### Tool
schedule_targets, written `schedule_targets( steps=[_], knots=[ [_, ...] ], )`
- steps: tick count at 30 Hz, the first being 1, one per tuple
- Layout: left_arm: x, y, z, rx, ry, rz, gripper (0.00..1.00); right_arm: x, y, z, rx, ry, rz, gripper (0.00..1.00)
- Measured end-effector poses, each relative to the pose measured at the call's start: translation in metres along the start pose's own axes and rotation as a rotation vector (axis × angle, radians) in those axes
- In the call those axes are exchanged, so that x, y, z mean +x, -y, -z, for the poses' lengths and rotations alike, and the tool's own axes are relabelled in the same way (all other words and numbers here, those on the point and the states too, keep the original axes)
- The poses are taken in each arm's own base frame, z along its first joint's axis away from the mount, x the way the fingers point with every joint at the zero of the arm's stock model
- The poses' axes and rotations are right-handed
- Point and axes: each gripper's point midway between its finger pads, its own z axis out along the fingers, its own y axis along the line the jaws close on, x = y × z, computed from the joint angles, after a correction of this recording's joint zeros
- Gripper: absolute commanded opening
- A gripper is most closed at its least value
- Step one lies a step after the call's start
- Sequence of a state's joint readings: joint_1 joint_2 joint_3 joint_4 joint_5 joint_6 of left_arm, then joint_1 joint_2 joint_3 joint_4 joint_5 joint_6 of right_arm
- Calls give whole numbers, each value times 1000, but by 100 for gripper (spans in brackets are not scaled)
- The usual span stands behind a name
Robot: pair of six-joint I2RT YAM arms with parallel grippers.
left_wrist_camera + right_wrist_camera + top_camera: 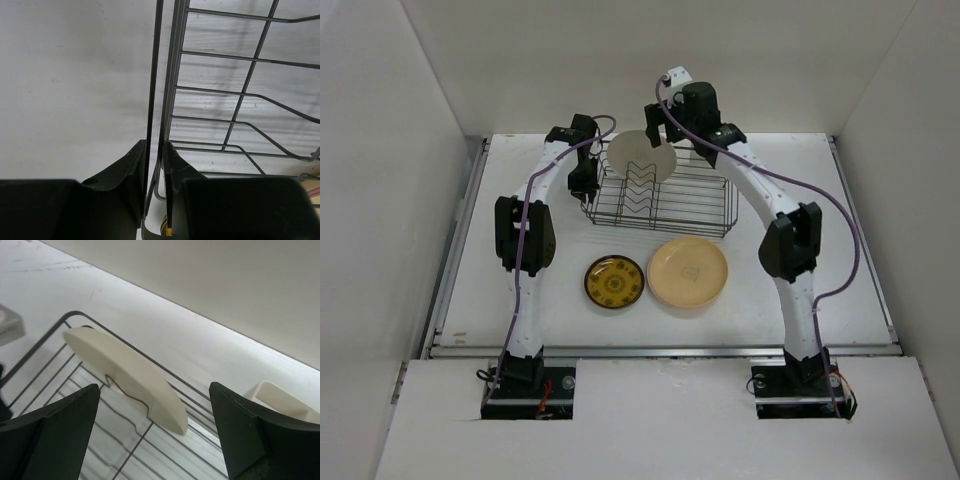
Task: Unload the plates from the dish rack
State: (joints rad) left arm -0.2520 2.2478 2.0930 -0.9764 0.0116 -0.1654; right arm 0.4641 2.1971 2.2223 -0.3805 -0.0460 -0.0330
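The black wire dish rack [665, 205] stands at the middle back of the table. A cream plate [640, 157] stands upright in its far left end, leaning among the prongs. My right gripper [667, 128] hovers just above and behind that plate, open; in the right wrist view the plate [125, 371] lies between and below the spread fingers of the gripper [155, 386]. My left gripper [583, 186] is shut on the rack's left rim wire [151, 90], which runs between its fingers [127, 167]. A peach-yellow plate [688, 271] and an amber-brown patterned plate [614, 282] lie flat on the table in front of the rack.
A white plastic holder [280, 397] sits just past the rack's far edge. White walls close in the table at the back and both sides. A metal rail [660, 350] runs along the table's near edge.
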Motion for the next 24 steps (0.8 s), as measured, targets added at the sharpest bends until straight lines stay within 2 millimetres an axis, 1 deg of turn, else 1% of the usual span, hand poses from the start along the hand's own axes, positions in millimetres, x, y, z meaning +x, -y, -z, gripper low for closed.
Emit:
schedule_targets(
  steps=[1, 2, 4, 5, 6, 7, 8, 9, 10, 11, 12, 15, 18, 21, 24],
  knots=[
    [0, 0, 0, 0, 0, 0, 0, 5, 2, -12, 9, 0, 1, 96],
    [0, 0, 0, 0, 0, -1, 0, 15, 3, -25, 13, -7, 2, 96],
    [0, 0, 0, 0, 0, -4, 0, 42, 3, -46, 12, -44, 5, 85],
    [0, 0, 0, -1, 0, -5, 0, 57, 4, -54, 14, -67, 5, 78],
    [0, 0, 0, -1, 0, -5, 0, 69, 6, -62, 26, -86, 6, 67],
    [0, 0, 0, 0, 1, -6, 0, 81, 9, -68, 44, -106, 7, 41],
    [0, 0, 0, 0, 1, -6, 0, 87, 15, -70, 76, -115, 16, 30],
    [0, 0, 0, -1, 0, -7, 0, 94, 14, -73, 74, -128, 25, 21],
    [-1, 0, 0, -1, 2, -8, 0, 94, 16, -72, 73, -131, 39, 8],
    [-1, -1, 0, -3, 5, -10, 0, 92, 17, -70, 66, -130, 76, 3],
    [-3, -1, -1, -6, 10, -13, 0, 91, 17, -66, 58, -130, 116, 0],
    [-4, -3, -1, -1, 11, -13, 0, 87, 16, -54, 54, -109, 179, 0],
    [-4, -2, -1, 3, 10, -13, 0, 69, 18, -40, 95, -68, 195, 0],
    [-4, -2, -1, 4, 9, -12, 0, 36, 23, -23, 138, 10, 188, 0],
    [-3, -1, -1, 8, 7, -5, 0, -12, 31, -2, 201, 148, 166, 0]
  ],
)
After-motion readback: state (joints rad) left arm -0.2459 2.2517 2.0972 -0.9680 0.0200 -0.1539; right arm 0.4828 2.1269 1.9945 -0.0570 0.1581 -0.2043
